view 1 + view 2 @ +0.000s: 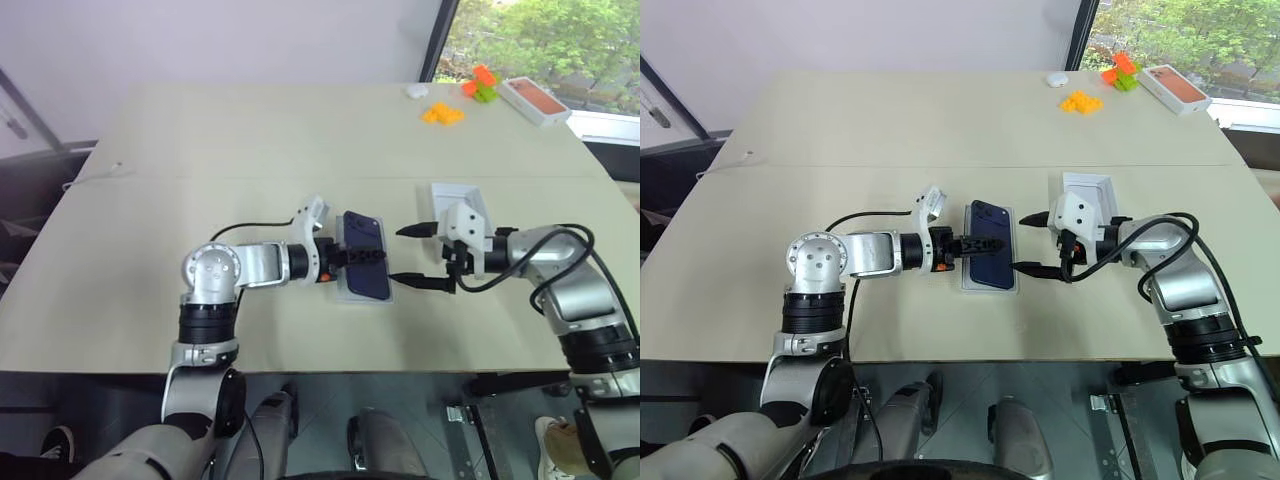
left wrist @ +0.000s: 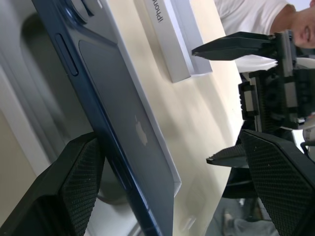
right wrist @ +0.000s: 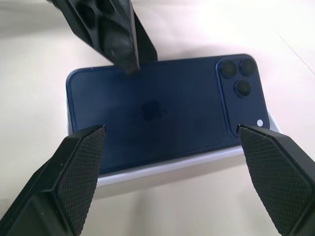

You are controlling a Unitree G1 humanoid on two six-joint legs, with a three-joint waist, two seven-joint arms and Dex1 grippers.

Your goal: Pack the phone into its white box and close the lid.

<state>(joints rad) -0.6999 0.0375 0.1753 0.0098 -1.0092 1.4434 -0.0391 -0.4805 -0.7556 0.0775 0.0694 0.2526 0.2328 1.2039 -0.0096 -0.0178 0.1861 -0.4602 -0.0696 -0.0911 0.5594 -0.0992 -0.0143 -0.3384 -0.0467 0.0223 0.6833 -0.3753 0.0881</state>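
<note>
Pale matte tabletop (image 1: 250, 140): glossy navy phone (image 1: 364, 256) in white box (image 1: 345, 293); left tool (image 1: 372, 255), right tool (image 1: 412, 255) wide open, empty.

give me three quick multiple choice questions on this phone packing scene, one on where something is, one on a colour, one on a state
1. Where is the phone?
A. on the white box, between the two grippers
B. at the table's far corner
C. on the floor

2. What colour is the phone's back?
A. red
B. dark blue
C. silver

3. How is the right gripper?
A. shut on the phone
B. shut on the lid
C. open, holding nothing

Answers: 1 A, the head views show the phone lying on the box base with the left gripper over it and the right gripper beside it. 2 B, the right wrist view shows a navy back with its camera cluster. 3 C, its two fingers stand wide apart, short of the phone.
</note>
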